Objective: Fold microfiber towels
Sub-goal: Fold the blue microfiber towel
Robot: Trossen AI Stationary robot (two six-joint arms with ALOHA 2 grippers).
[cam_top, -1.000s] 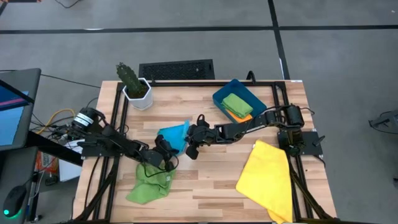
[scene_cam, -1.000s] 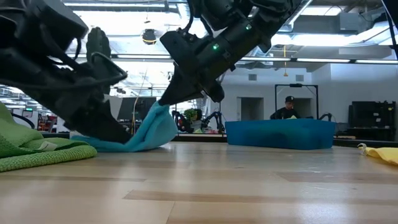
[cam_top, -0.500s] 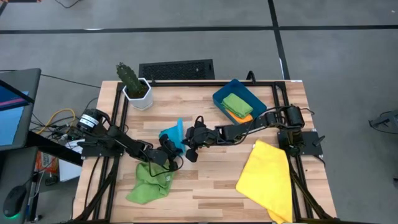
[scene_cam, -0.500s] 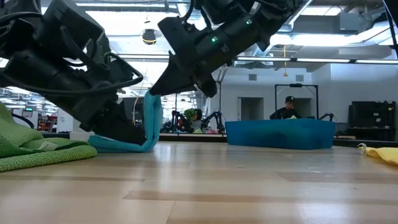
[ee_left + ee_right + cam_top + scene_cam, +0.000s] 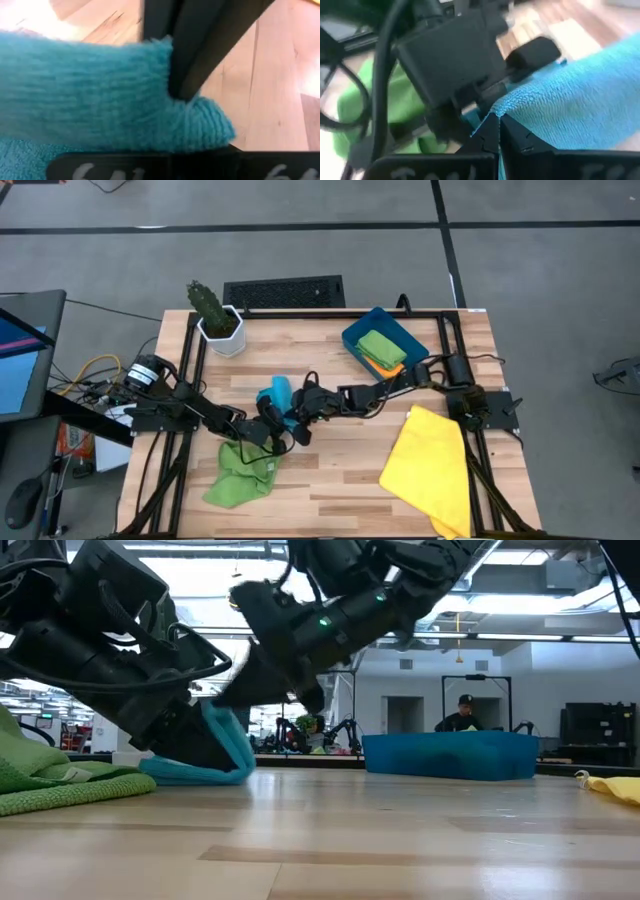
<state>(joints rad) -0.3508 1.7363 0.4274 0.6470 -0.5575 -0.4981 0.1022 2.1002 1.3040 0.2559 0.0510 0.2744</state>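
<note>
High view: left gripper (image 5: 272,423) and right gripper (image 5: 297,412) are meeting over the blue towel (image 5: 277,394) mid-table, toward the left edge.
Low view: one end of the towel (image 5: 222,745) is held up off the table (image 5: 400,840).
Wrist views: both grippers are pinching it closed.

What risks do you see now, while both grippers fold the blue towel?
1. The left gripper and right gripper both pinch the light blue towel very close together, so the fingers might collide.
2. If the right gripper lets go too early, the raised flap may spring back and open the fold.
3. The left arm lies over the green towel and could drag it.
</note>
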